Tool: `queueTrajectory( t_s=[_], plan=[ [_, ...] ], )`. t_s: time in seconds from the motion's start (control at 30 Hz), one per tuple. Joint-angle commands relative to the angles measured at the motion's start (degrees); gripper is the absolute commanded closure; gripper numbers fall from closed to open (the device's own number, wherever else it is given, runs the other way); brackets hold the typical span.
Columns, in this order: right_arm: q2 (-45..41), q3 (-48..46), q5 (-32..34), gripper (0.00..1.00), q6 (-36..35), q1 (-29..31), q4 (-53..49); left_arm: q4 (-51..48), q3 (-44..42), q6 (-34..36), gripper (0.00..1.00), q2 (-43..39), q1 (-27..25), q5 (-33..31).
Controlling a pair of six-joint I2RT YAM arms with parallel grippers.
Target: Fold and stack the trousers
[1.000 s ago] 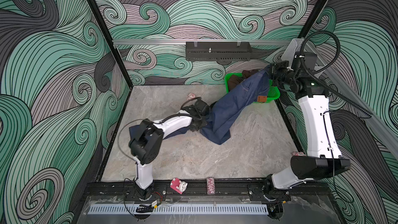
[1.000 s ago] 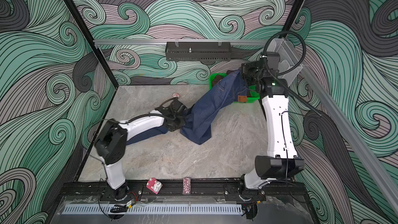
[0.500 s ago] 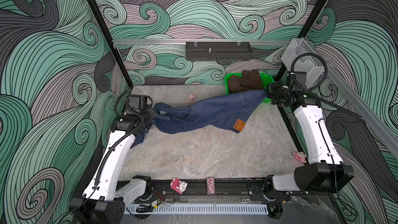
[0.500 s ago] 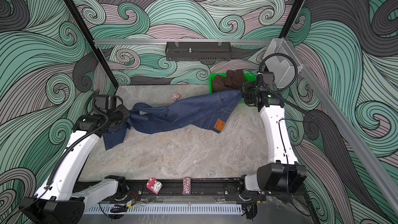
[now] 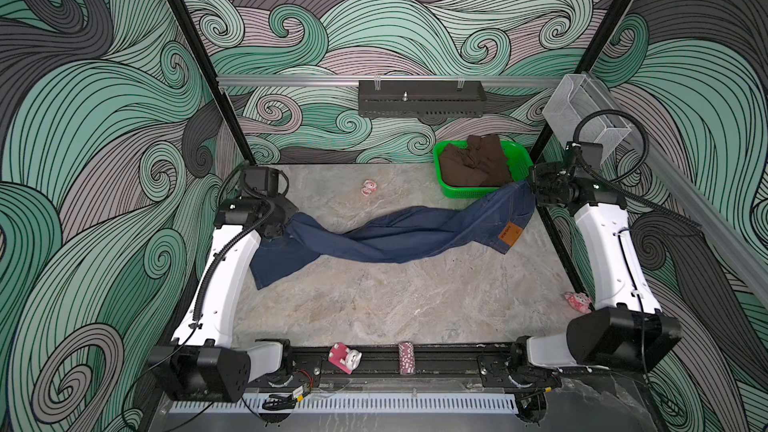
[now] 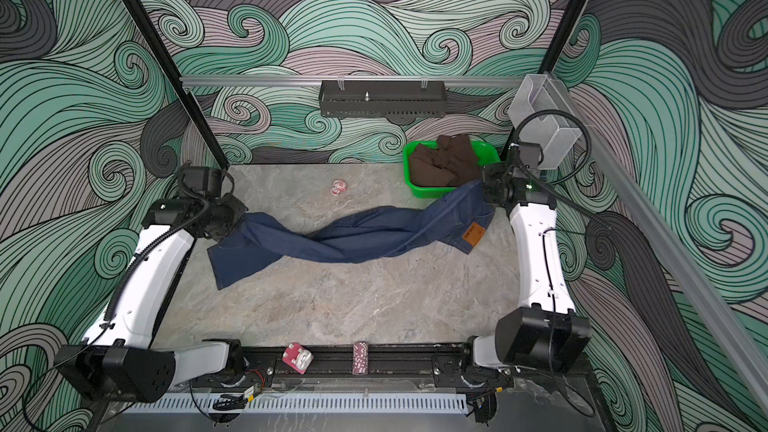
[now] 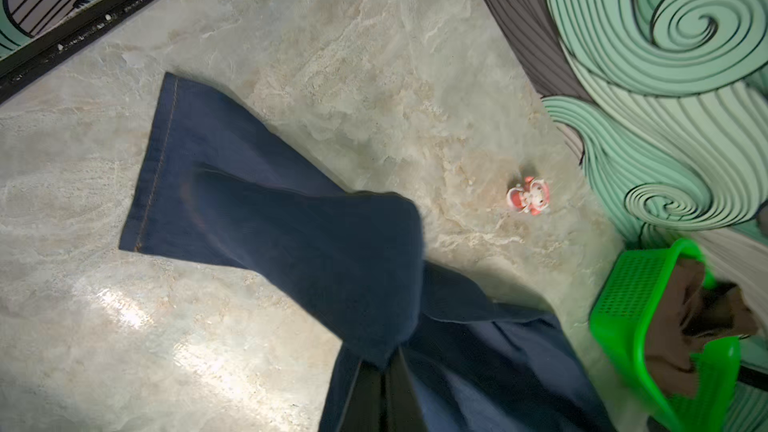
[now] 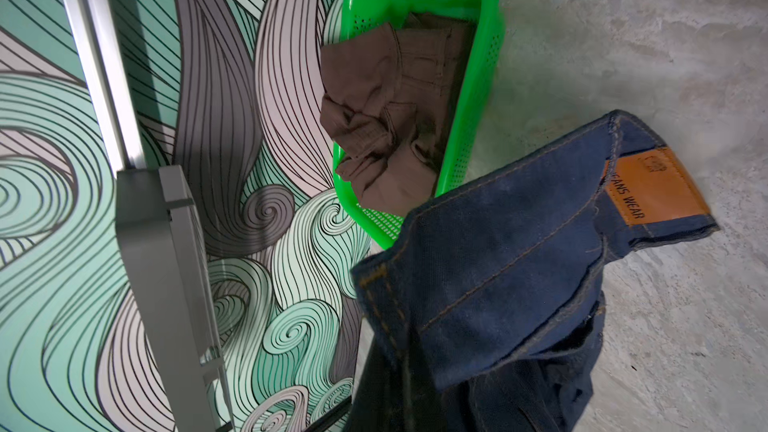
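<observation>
So the big change in that last second: the desk (image 5: 395,305) went from carrying a bunched-up heap slung toward the far right corner to having the trousers (image 5: 399,238) strung nearly edge to edge across it. The left arm (image 5: 228,268) had been reaching into the middle and was now pulled back to its own side, while the right arm (image 5: 602,251) stayed out by the far right corner, so the denim ended up stretched between them. The left jaws were pressed together on a leg end and the right jaws on the waistband. You couldn't see the tips in either wrist view because cloth was draped over them, but the fabric ran taut and lifted from both, so I'd call both pinches solid. The other leg's hem (image 5: 274,268) lay flat on the desk just in front of the left arm. It wasn't a clean spread though, as the legs were twisted over each other around the middle, and I reckon that twist needs shaking out before any fold will sit right. The green basket (image 5: 469,193) was now clear of denim, with just the brown clothes (image 5: 473,162) in it and the waistband corner hanging beside its near edge. The tan patch (image 5: 510,234) faced up at the right end, and the pink toy (image 5: 368,187) sat untouched behind the trousers
</observation>
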Motion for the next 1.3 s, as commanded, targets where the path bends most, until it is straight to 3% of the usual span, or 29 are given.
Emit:
queueTrajectory(
  t_s=[0.0, 0.1, 0.17, 0.27, 0.5, 0.63, 0.73, 0.93, 1.27],
  plan=[
    [3.67, 7.00, 0.18, 1.00, 1.37, -0.72, 3.00, -2.22, 11.06, -3.21, 1.00, 4.48, 5.08, 0.77],
    [5.83, 11.72, -0.89, 1.00, 0.85, -0.98, 2.97, -3.83, 18.67, -4.36, 1.00, 8.62, 10.75, 3.01],
    [4.80, 10.68, -1.09, 1.00, -0.44, -1.03, 2.94, -4.45, 19.35, -4.27, 1.00, 8.39, 13.61, 3.49],
    [0.22, 0.88, -0.53, 1.00, -1.47, -1.33, 3.22, -6.38, 13.70, -3.14, 1.00, 4.41, 15.97, 1.48],
    [-15.12, -27.91, 3.51, 1.00, -2.08, -2.04, 3.43, -13.49, -3.48, -4.16, 1.00, -0.74, 16.27, -7.62],
    [-20.82, -37.82, 6.43, 1.00, -3.07, -2.05, 0.23, -14.60, -11.04, -3.49, 1.00, -4.04, 17.41, -12.89],
    [-23.61, -43.97, 7.68, 1.00, -2.87, -2.14, -0.77, -13.71, -16.54, -2.62, 1.00, -5.56, 18.83, -12.95],
    [-25.72, -47.63, 9.67, 1.00, -5.35, -2.13, -4.36, -11.37, -23.42, 0.31, 1.00, -7.35, 21.32, -11.72],
    [-30.81, -51.41, 16.36, 0.99, -7.28, -2.13, -9.80, -8.42, -27.35, 10.19, 1.00, -8.36, 22.96, -12.10]
  ],
)
